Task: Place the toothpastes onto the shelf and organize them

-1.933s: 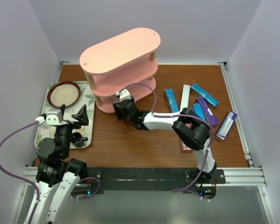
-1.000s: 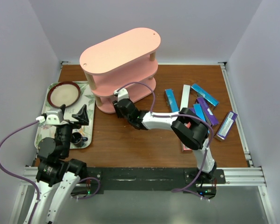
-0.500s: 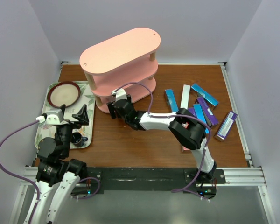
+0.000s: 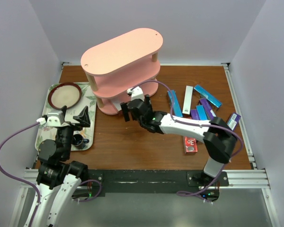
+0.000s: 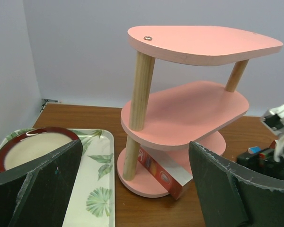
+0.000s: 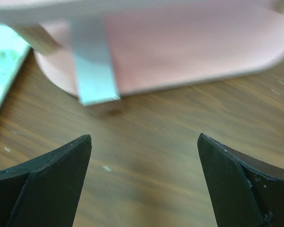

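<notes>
I am looking at a job that is only just getting going. One toothpaste box [image 5: 160, 173], red with a silver face, is lying flat on the bottom board of the shelf [image 4: 121, 51], which is standing towards the far left part of the table [image 4: 132, 142]. The box is sitting askew, with one end poking out past the board's near rim. The middle and top boards are showing bare wherever I am able to see them.

The right gripper [image 6: 144, 136] is hanging just in front of that box, low over the table. Its jaws are spread wide with nothing between them, so I am reading the box as set down and free of the fingers.

The other toothpastes [image 4: 201, 106] are lying loose in a scatter along the right side of the table, blue, white, teal and purple ones overlapping each other. A red one [image 4: 190, 144] is lying apart from them, nearer the front edge, and a purple one [image 4: 233, 121] is sitting by the right edge. I am counting roughly seven or eight, all of them needing to go up.

The left gripper [image 4: 80, 127] is hovering over the floral tray [image 4: 92, 101] at the left edge, its jaws fully apart and holding nothing.

I am judging this as one box in, nearly all of the work ahead, and that first box needing straightening.
</notes>
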Available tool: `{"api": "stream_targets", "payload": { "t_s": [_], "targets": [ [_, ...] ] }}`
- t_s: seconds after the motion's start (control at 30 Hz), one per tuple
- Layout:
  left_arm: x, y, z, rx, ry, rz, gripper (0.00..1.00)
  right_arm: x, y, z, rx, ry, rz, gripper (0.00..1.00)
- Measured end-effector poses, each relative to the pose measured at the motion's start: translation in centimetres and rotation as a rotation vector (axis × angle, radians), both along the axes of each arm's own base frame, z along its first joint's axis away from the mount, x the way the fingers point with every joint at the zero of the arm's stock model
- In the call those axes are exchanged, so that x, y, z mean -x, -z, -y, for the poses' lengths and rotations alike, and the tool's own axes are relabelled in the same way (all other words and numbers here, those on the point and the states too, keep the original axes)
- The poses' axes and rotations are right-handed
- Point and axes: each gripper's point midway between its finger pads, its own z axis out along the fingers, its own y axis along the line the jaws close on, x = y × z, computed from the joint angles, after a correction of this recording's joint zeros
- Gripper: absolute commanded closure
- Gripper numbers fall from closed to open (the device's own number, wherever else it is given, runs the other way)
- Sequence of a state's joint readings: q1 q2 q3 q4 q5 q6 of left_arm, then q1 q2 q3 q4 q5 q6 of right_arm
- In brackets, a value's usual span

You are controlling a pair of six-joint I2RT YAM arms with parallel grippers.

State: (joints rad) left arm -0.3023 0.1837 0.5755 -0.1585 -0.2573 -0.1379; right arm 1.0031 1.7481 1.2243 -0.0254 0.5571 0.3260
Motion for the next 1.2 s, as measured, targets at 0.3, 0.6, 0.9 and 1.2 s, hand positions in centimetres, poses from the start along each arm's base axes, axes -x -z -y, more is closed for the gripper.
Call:
{"api": "stream_targets", "payload": {
  "t_s": [0.3, 0.6, 0.9, 1.2],
  "targets": [
    [0.3, -0.3, 0.2, 0.002, 0.016, 0.015, 0.0, 4.6, 1.8, 11.9, 0.15, 0.158, -0.138, 0.01],
    [0.6, -0.4, 0.3, 0.005, 0.022, 0.025, 0.0, 7.2, 2.5, 24.8, 0.113, 0.451, -0.227, 0.02],
    [0.6, -0.4, 0.5, 0.005, 0.032, 0.025, 0.0, 4.1, 4.7, 30.4, 0.108, 0.683, -0.281, 0.06],
    [0.6, -0.4, 0.5, 0.005, 0.033, 0.025, 0.0, -0.7, 7.0, 29.3, 0.076, 0.7, -0.326, 0.18]
  ]
}}
